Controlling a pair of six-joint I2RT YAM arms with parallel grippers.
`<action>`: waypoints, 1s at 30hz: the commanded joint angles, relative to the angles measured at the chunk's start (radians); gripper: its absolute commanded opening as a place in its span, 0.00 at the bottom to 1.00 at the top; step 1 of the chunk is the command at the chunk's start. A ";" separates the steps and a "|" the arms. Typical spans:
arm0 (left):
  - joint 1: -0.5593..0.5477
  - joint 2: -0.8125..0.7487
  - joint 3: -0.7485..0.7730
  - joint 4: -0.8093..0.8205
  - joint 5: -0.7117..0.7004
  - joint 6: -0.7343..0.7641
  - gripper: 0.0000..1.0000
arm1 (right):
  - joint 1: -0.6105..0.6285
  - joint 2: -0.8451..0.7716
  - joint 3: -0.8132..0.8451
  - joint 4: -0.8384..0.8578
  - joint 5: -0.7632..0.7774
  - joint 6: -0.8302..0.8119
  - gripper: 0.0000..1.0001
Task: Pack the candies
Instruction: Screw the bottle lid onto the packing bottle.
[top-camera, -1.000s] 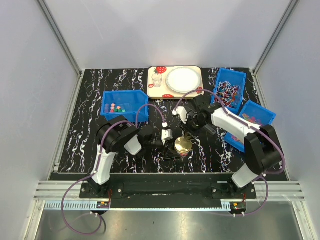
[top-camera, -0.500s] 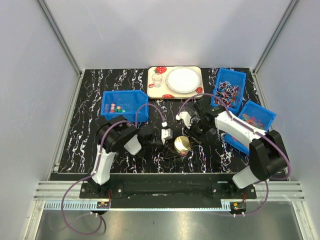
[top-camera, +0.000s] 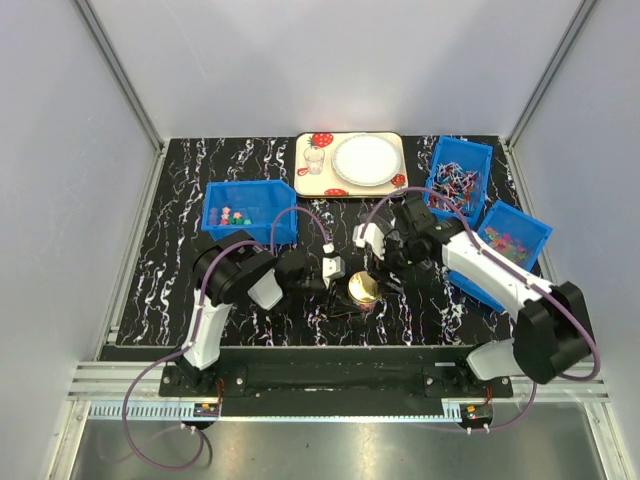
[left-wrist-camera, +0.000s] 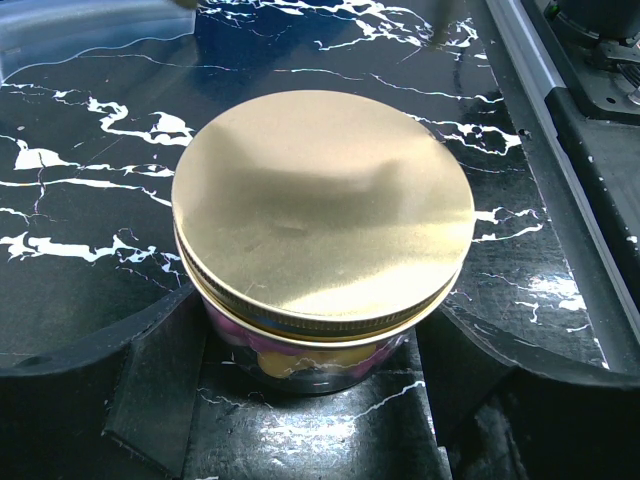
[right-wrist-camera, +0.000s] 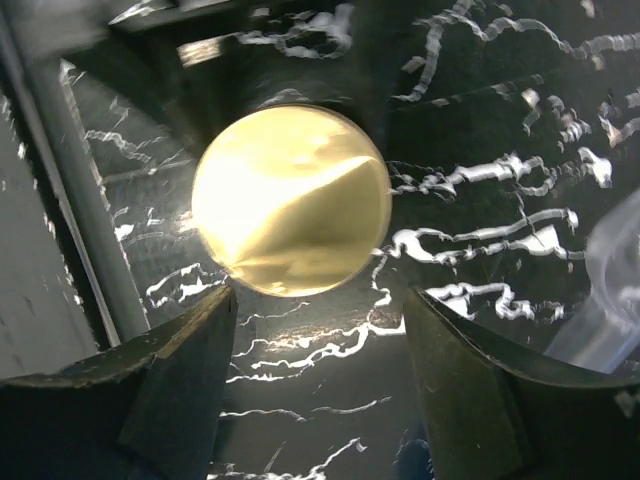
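On black marbled table (top-camera: 180, 250) between grey walls (top-camera: 80, 200), left tool (left-wrist-camera: 315, 385) grasps jar (left-wrist-camera: 320, 220), right tool (right-wrist-camera: 320, 350) released.

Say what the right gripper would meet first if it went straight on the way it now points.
Probably the gold lid of the jar beneath it, though the lid sits slightly off-line and depth is unclear.

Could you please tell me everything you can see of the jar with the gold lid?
The jar is small, round and clear-walled, showing pink and yellow candies inside. A shiny gold metal-looking lid sits flat on top. It stands upright on the black marbled table, near the front middle. The left gripper has its jaws against both sides; the right gripper hangs open above, apart.
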 joint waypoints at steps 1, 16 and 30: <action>0.007 -0.007 0.016 0.336 0.030 -0.006 0.69 | 0.001 -0.093 -0.080 0.067 -0.162 -0.260 0.75; 0.004 0.002 0.027 0.338 0.158 -0.006 0.70 | -0.001 0.011 -0.098 0.145 -0.343 -0.408 1.00; 0.002 0.005 0.030 0.339 0.187 -0.036 0.70 | -0.001 0.023 -0.124 0.127 -0.389 -0.434 1.00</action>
